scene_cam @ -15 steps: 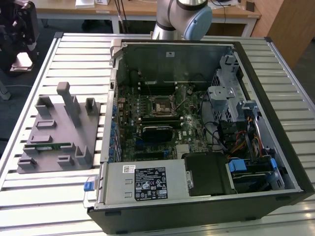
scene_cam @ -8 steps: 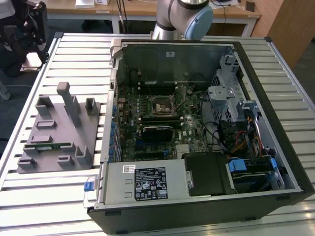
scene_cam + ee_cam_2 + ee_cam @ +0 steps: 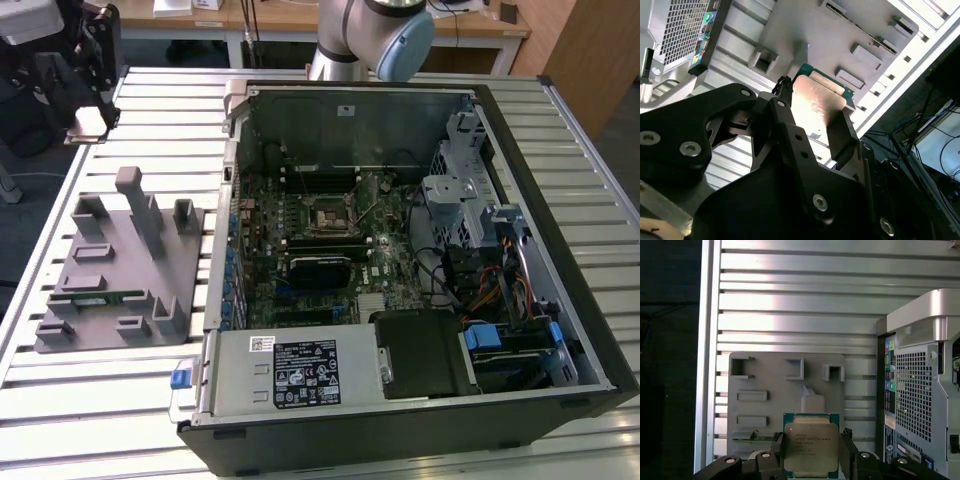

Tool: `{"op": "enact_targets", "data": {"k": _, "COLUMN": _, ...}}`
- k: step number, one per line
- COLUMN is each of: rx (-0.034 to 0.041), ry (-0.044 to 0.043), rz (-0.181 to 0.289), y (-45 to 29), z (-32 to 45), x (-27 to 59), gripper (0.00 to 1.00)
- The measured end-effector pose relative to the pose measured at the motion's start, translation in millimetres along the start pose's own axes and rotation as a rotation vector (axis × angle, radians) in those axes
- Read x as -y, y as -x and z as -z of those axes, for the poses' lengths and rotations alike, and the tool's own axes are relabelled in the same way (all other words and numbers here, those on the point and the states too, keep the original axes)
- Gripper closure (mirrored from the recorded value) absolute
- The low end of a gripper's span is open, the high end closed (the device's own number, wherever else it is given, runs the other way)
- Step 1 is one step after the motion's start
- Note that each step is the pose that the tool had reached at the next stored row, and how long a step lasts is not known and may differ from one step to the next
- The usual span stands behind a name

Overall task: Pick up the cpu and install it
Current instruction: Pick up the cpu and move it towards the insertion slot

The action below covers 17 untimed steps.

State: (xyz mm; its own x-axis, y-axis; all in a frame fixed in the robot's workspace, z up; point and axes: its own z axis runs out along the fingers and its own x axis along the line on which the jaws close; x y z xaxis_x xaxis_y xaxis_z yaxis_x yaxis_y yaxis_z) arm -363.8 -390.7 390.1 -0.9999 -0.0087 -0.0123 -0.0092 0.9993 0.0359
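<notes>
**Clerk:** Entry one, the claw?

**Checker:** Gripper (image 3: 812, 449): fingers clamped on two opposite edges of the cpu (image 3: 810, 439), with the silver-grey top bare between them in both wrist views.

**Clerk:** Location of the chip?

**Checker:** Held in the air over the bench (image 3: 60, 400), near its far corner on the exterior view's left. It is past the far edge of the grey parts tray (image 3: 110, 270) and touches nothing but the fingers.

**Clerk:** Other stock?

**Checker:** One green memory stick (image 3: 95, 297), lying in the tray. One open computer case (image 3: 350, 120), beside the tray, with a black-framed socket (image 3: 330, 217) on its board. The socket is well apart from the chip.

**Clerk:** Step in hand?

**Checker:** By my reading, the pick-up is done and the install is not yet done.

**Clerk:** Requirements for the install?

**Checker:** In my judgement, the chip must be kept flat and firmly held, carried clear of the case wall, and squared to the socket frame before it goes down. I cannot tell whether the socket's retainer is open.
</notes>
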Motion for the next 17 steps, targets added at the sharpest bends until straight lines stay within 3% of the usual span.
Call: {"op": "enact_targets", "data": {"k": 17, "rx": -0.0001, "ry": 0.0000, "rz": 0.000, "y": 51.5, "z": -0.6, "x": 0.5, "gripper": 0.47}}
